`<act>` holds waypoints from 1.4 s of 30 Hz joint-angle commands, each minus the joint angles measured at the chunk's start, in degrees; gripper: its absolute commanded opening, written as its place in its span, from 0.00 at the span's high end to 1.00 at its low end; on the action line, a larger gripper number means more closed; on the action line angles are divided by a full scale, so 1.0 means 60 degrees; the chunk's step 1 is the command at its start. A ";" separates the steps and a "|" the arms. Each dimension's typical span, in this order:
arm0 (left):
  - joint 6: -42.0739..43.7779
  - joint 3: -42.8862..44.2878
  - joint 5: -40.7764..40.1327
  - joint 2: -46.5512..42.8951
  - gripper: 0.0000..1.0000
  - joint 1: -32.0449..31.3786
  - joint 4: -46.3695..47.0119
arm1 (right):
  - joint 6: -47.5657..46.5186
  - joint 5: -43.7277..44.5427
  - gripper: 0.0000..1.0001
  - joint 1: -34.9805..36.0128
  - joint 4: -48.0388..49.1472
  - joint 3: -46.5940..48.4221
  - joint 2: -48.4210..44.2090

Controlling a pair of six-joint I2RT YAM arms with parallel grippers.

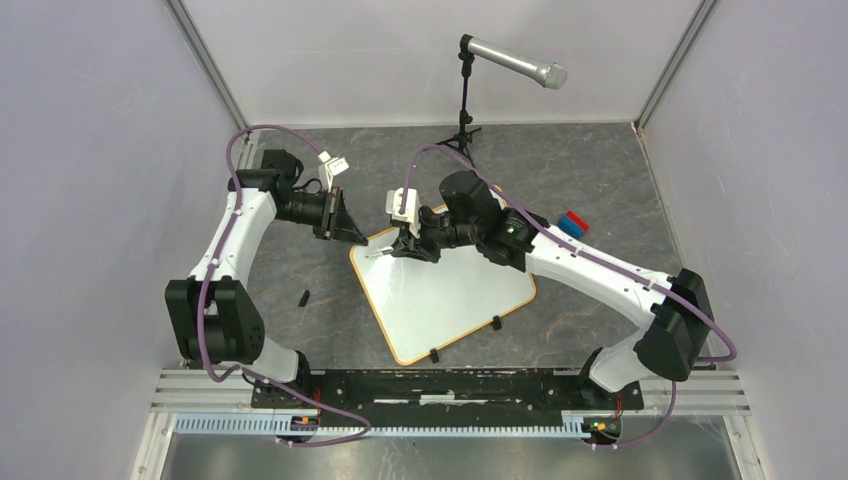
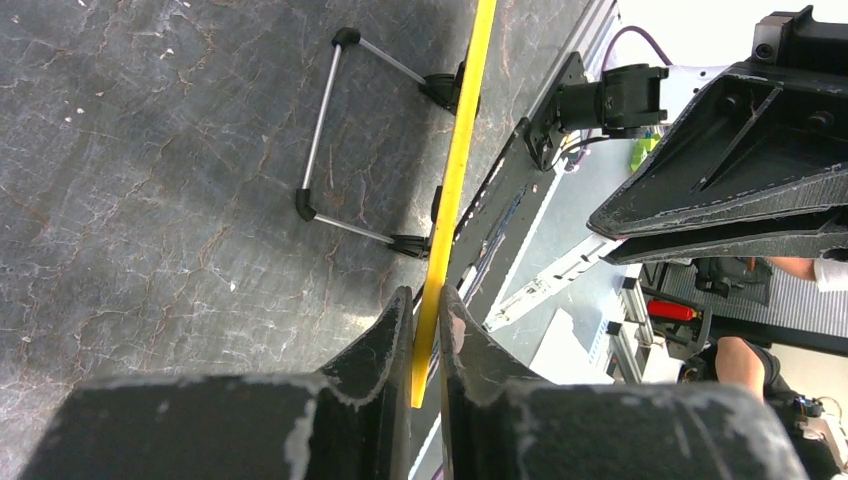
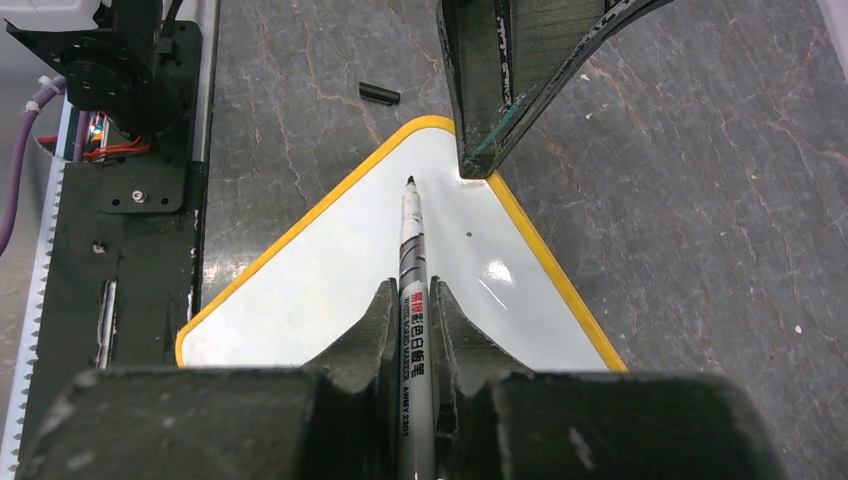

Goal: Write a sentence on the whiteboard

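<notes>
The whiteboard (image 1: 455, 300) was held up at a tilt above the dark table (image 1: 600, 190) between the arms, the left gripper (image 2: 427, 300) nipped narrowly onto its yellow rim at the far left corner, while the right gripper (image 3: 410, 300) clamped a marker (image 3: 411, 235), its black tip over the white surface near that corner.

Left arm (image 1: 232, 240): elbow bent, forearm reaching in from the left. Left gripper (image 1: 348, 228) is rolled on its side, fingers (image 2: 385, 340) either side of the whiteboard (image 1: 450, 300) rim. It looks pinched shut on it, though contact is hard to confirm from the wrist cam. Right arm (image 1: 590, 265): stretched across from the right, wrist pitched down. Right gripper (image 3: 410, 295) is closed on a marker (image 3: 412, 235), tip sticking out past the fingertips.
</notes>
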 commanded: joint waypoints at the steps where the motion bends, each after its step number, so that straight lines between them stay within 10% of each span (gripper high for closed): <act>1: 0.0513 0.0178 -0.0394 -0.0080 0.98 0.0045 0.0039 | 0.0133 0.0059 1.00 0.0041 0.0428 0.0325 0.0003; 42: 0.0577 0.0186 -0.0625 -0.0182 0.98 0.0016 0.0088 | 0.0192 0.0145 1.00 0.0202 0.0145 0.0308 0.0703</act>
